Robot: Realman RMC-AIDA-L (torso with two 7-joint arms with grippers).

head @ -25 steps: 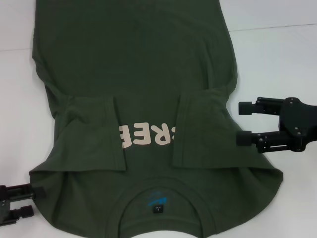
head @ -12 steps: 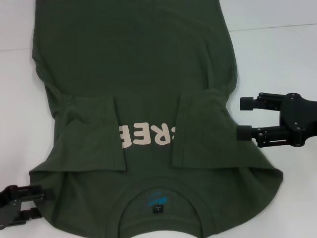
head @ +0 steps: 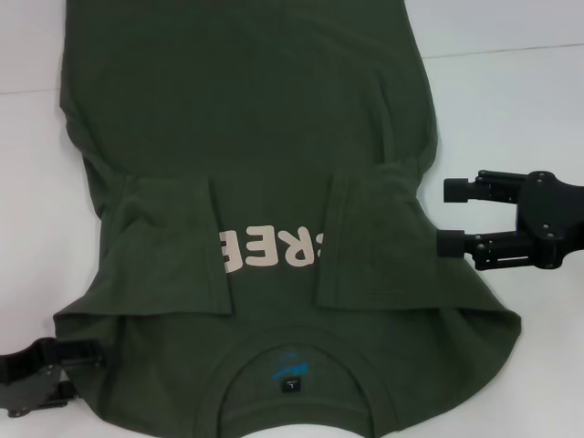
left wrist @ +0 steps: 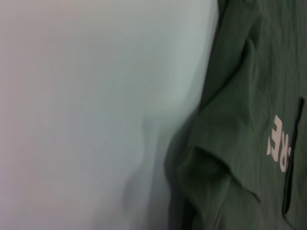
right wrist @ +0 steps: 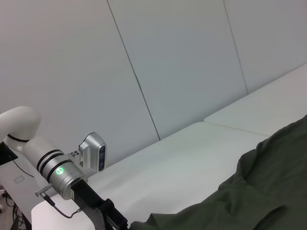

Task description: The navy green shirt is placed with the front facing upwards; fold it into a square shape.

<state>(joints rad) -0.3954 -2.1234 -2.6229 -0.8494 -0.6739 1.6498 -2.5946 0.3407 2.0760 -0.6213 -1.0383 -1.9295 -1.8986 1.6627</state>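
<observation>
Nearest the robot, the navy green shirt (head: pixel 265 182) lies front-up on the white tabletop (head: pixel 520 100), collar (head: pixel 292 351) closest, both sleeves folded in over the cream lettering (head: pixel 269 249). It looks a soft, limp, light cotton knit that will sag and crease, so it is best pinched at the shoulder edges. The left end effector (head: pixel 87 354) touches the shirt's near left corner; its grip is unclear. Beside the shirt's right edge, the right end effector (head: pixel 449 217) hangs released, fingers spread.
</observation>
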